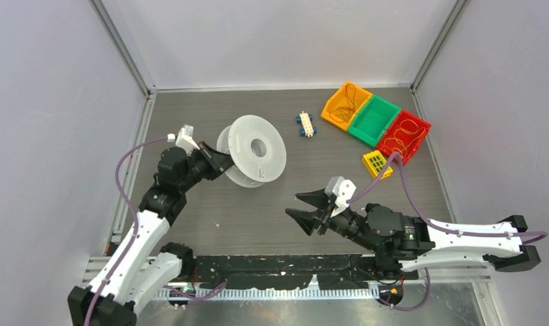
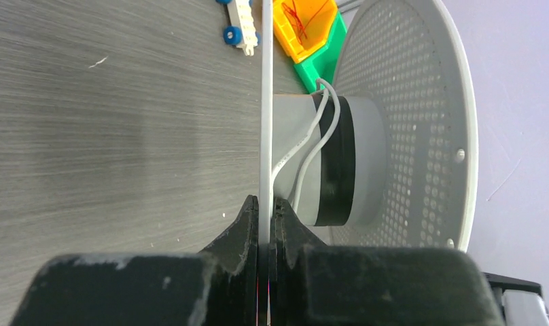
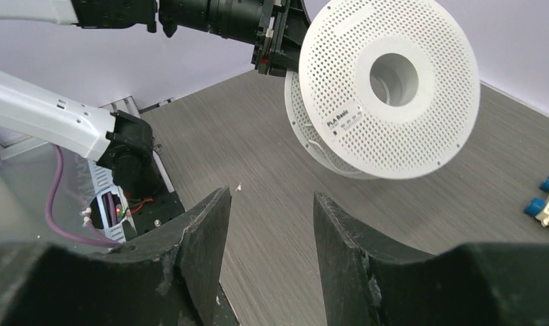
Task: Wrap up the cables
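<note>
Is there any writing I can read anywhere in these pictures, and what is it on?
"PLA Basic": label on the side of the white spool, right wrist view.
Smaller lines under it: too small to read.
Faint print on the white cable, left wrist view: blurred, unreadable.
Nothing else carries readable text.
</note>
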